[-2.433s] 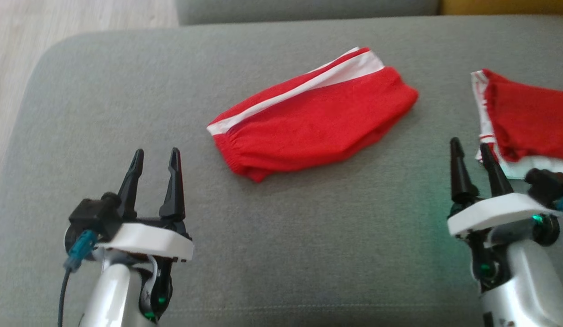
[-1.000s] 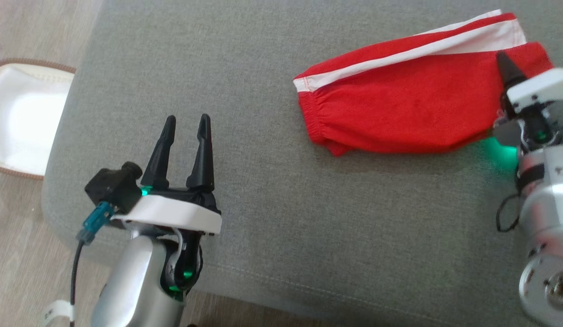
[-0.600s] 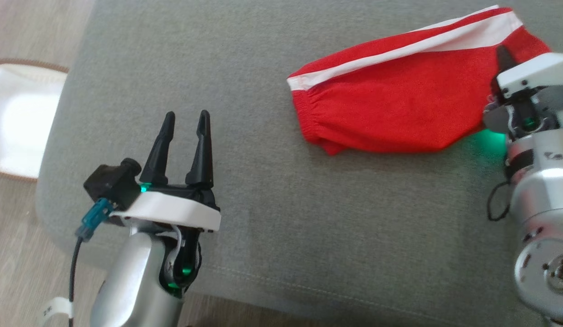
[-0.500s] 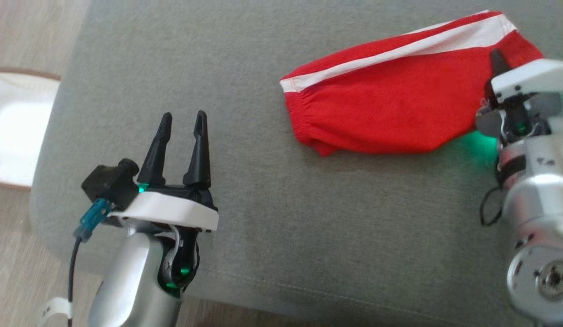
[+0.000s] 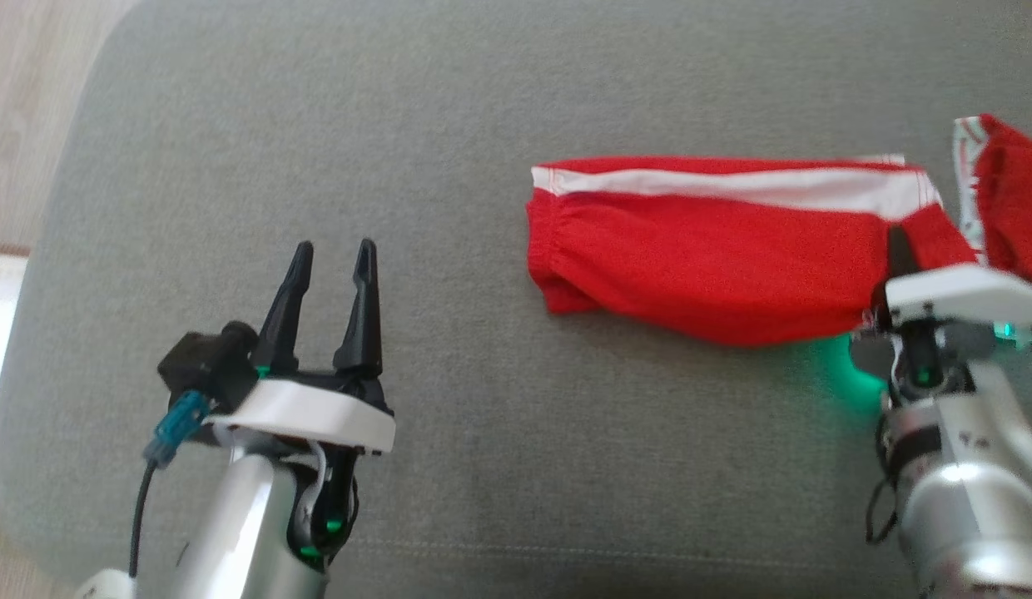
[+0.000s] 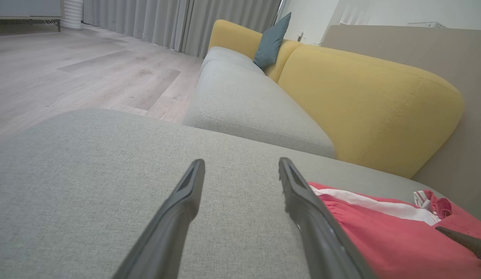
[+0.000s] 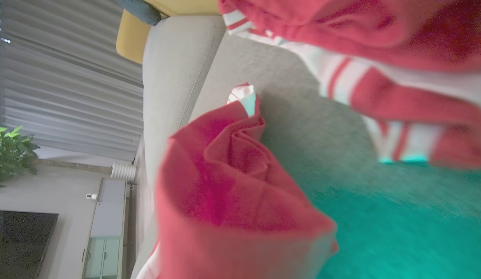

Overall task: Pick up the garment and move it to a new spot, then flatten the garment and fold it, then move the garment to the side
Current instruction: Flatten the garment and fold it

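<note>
- The right gripper [image 5: 897, 245] has its jaws closed tight, pinching the right end of the garment [image 5: 707, 258]. In the right wrist view the red cloth bunches in folds close to the camera.
- The left gripper [image 5: 334, 248] has its jaws wide apart and holds nothing. It is above bare cushion [image 5: 483, 466], well to the left of the garment.
- The garment is red with a white stripe and lies stretched along the grey cushion.
- Another red and white cloth [image 5: 1011, 200] lies just beside its right end.
- A yellow sofa back [image 6: 364, 100] stands behind the cushion.
</note>
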Motion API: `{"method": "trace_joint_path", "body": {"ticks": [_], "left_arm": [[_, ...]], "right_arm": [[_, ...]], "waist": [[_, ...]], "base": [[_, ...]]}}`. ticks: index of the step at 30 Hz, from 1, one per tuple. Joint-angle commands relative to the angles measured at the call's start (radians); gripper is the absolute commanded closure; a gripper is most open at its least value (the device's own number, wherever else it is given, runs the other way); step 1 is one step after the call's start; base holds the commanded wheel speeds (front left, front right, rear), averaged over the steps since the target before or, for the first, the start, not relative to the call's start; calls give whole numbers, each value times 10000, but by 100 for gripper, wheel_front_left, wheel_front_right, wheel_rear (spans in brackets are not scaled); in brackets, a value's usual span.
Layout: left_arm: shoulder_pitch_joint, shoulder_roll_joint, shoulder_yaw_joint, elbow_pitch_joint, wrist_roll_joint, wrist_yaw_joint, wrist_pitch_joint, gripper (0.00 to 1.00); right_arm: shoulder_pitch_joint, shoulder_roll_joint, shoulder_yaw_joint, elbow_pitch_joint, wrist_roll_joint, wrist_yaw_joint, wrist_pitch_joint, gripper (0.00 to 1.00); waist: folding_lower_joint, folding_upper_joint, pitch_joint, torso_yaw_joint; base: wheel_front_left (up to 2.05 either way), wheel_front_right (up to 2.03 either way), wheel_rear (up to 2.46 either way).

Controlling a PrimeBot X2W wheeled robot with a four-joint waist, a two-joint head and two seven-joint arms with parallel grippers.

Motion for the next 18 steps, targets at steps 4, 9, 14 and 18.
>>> {"method": "trace_joint_path", "body": {"ticks": [4, 9, 14, 18], "left_arm": [[87, 85, 420, -311, 89, 10, -61, 0], [222, 85, 335, -256, 181, -22, -61, 0], [244, 85, 348, -242, 232, -32, -61, 0], [282, 85, 388, -227, 232, -29, -61, 0]], "right_arm": [[768, 149, 961, -514, 1087, 46, -477, 100], [1005, 150, 1861, -719, 1720, 46, -1161, 100], [947, 150, 2490, -999, 2073, 46, -1826, 100], [892, 150, 2939, -1373, 2256, 46, -2229, 100]], "waist": [[0, 0, -331, -315], [0, 0, -406, -320], [0, 0, -464, -209], [0, 0, -555, -96]], "base": [[0, 0, 0], [0, 0, 0], [0, 0, 0], [0, 0, 0]]}}
